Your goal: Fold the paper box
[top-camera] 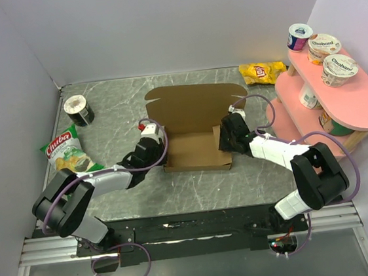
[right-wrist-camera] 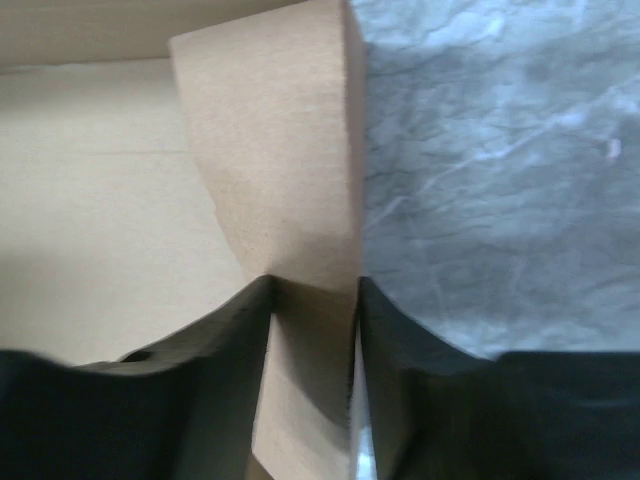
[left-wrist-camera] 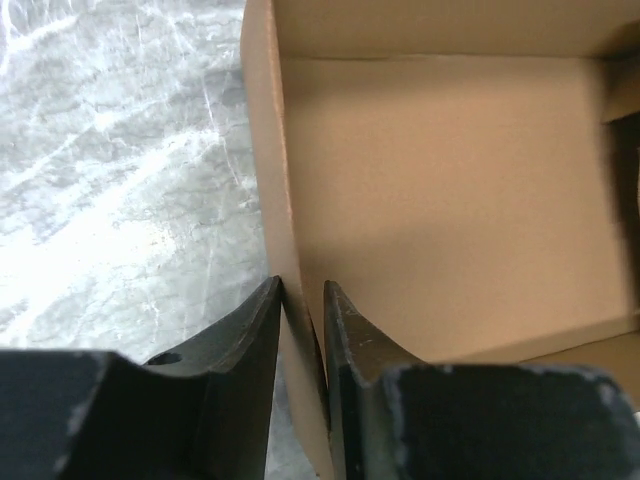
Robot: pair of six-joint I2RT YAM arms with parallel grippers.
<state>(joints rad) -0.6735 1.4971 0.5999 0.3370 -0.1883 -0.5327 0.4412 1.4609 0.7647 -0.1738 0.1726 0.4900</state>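
Observation:
The paper box is plain brown cardboard in the middle of the table, a shallow tray with its lid flap standing open at the back. My left gripper is at the tray's left wall. In the left wrist view its fingers straddle that wall, one outside and one inside, closing on it. My right gripper is at the box's right side. In the right wrist view its jaws are partly open around the right side flap, which rises slanted between them.
A green chip bag and a dark can lie at the left. A yellow chip bag lies at the back right. A pink two-tier shelf with yogurt cups stands at the right.

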